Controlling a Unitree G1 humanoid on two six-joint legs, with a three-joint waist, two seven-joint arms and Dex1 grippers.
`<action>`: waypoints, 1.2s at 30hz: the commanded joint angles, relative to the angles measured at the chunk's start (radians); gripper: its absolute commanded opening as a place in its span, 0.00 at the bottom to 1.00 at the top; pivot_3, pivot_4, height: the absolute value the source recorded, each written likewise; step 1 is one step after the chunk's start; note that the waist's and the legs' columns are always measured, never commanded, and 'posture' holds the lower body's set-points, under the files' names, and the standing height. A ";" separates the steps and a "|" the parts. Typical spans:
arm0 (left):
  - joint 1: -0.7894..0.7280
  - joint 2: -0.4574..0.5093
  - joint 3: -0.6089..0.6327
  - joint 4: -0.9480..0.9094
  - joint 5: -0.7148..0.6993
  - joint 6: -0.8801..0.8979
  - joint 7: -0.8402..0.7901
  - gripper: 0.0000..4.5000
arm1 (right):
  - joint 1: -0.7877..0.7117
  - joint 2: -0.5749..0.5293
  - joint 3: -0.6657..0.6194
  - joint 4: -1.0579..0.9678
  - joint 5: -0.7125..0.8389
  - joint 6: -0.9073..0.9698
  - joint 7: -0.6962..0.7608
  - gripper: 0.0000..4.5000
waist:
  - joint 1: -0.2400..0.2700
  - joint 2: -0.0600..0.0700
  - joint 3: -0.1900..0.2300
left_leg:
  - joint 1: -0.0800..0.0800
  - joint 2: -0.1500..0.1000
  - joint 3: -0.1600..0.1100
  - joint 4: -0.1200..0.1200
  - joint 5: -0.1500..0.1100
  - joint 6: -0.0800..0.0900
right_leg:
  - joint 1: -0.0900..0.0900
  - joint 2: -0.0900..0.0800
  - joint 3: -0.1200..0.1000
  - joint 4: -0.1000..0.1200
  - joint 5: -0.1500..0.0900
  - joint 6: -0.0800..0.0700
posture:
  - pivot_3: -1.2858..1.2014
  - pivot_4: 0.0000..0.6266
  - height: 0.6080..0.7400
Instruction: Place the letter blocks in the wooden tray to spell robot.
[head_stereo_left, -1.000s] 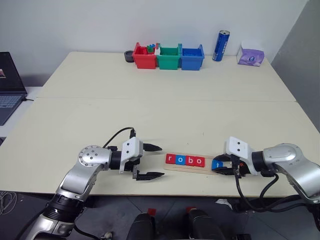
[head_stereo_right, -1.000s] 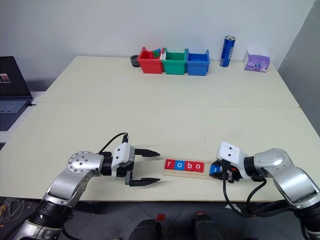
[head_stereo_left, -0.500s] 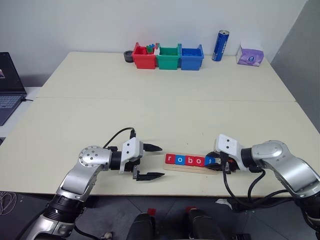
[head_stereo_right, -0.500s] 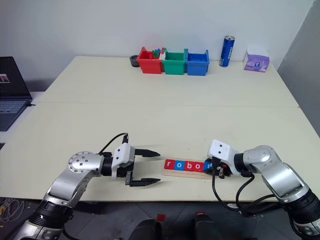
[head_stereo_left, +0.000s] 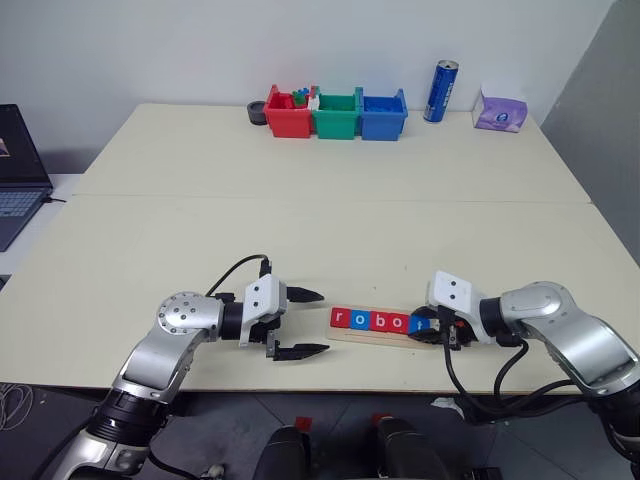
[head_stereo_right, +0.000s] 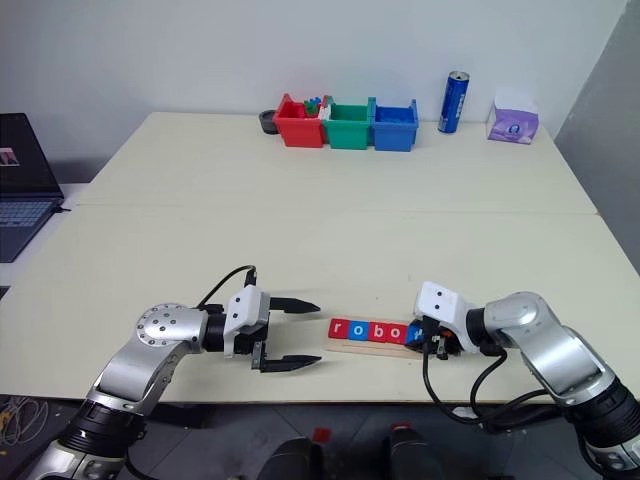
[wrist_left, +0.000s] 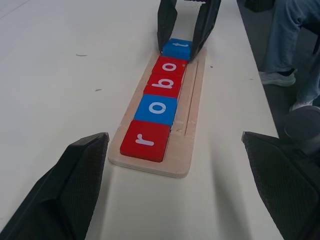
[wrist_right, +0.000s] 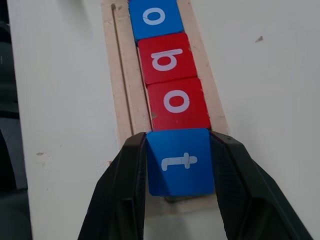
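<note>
The left gripper is hanging just above the table near the front edge. Its two black fingers are standing wide apart, and nothing is sitting between them. It is pointing across at the near end of the wooden tray.

The wooden tray is lying flat on the table between the two grippers. Four letter blocks are sitting in a row on it, each one touching the next. Going from the left gripper's side, there is a red r block, a blue o block, a red b block and a red o block.

The right gripper is at the other end of the tray. Its two black fingers are pinching the blue t block, one finger on each side. The t block is tipping a little, with its front edge touching the red o block at the end of the row.

Far back on the table, three plastic bins are standing side by side: a red bin, a green bin and a blue bin. A blue can is standing upright beside them. A purple tissue pack is sitting beyond the can. An open laptop is sitting off to the left.
</note>
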 joint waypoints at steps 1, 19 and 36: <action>0.001 0.005 0.003 -0.048 -0.010 0.000 0.001 1.00 | -0.019 -0.005 0.006 -0.018 -0.009 -0.003 0.008 0.32 | 0.000 0.000 0.000 | 0.000 0.000 0.000 0.000 0.000 0.000 | 0.000 0.000 0.000 0.000 0.000 0.000 | 0.52 0.24 1.00; 0.006 0.015 0.011 -0.050 -0.010 0.000 -0.002 1.00 | -0.008 -0.017 -0.092 -0.122 0.084 0.074 0.004 0.99 | 0.000 0.000 0.000 | 0.000 0.000 0.000 0.000 0.000 0.000 | 0.000 0.000 0.000 0.000 0.000 0.000 | 0.52 0.24 1.00; 0.002 0.008 0.003 -0.022 0.000 -0.024 -0.008 1.00 | 0.104 0.012 -0.053 -0.260 0.082 0.142 -0.123 0.05 | 0.000 0.000 0.000 | 0.000 0.000 0.000 0.000 0.000 0.000 | 0.000 0.000 0.000 0.000 0.000 0.001 | 0.52 0.24 1.00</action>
